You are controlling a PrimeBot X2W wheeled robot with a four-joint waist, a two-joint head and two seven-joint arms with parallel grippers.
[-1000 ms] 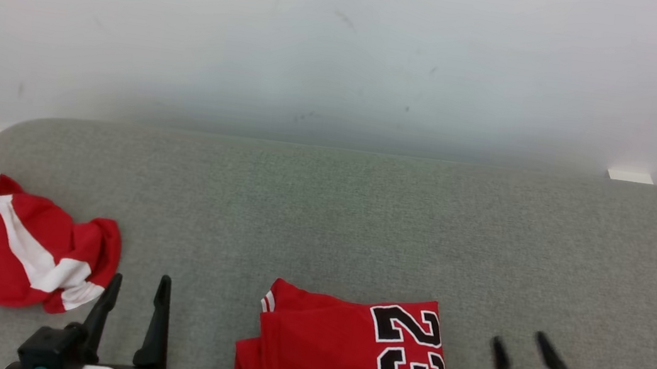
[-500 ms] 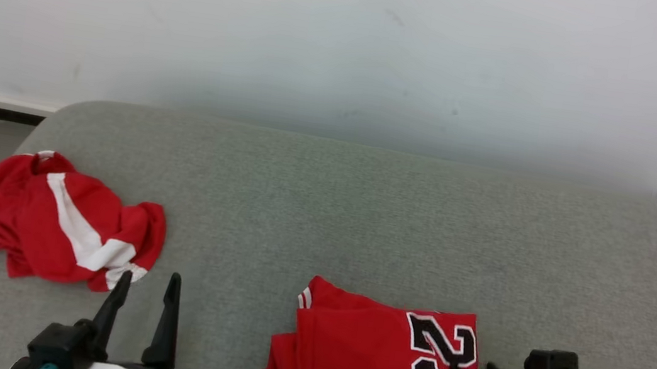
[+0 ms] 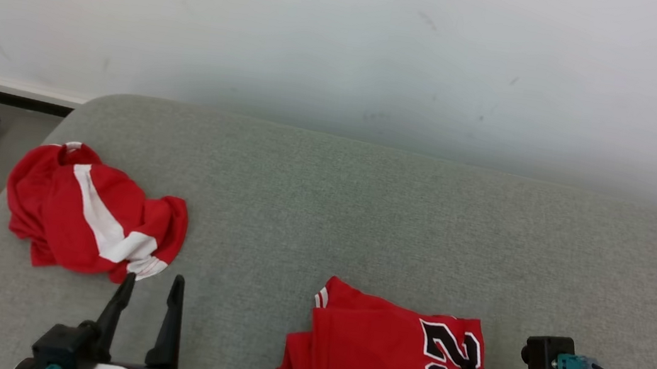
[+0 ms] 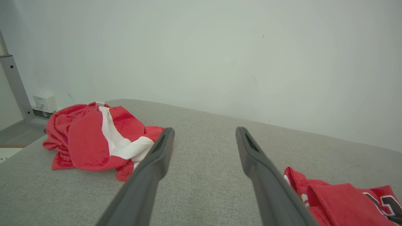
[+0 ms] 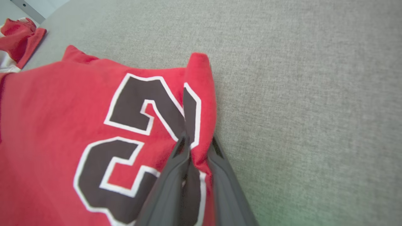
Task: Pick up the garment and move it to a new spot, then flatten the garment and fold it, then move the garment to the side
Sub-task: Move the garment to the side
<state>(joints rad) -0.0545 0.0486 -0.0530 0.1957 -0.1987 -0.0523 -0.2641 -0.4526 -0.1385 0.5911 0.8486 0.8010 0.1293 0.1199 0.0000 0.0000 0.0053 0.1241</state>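
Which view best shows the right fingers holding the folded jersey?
The right wrist view: close up, the right gripper pinches the edge of the folded jersey between its fingers. The head view shows it small, from above; the left wrist view catches a jersey corner.

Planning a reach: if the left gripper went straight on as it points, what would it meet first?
Likely the white wall behind the table; the crumpled red garment lies off to the left; between the jaws is bare grey surface. Depth unclear.

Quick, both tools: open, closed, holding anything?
Left tool: open, holding nothing.
Right tool: closed on the right edge of the folded jersey.
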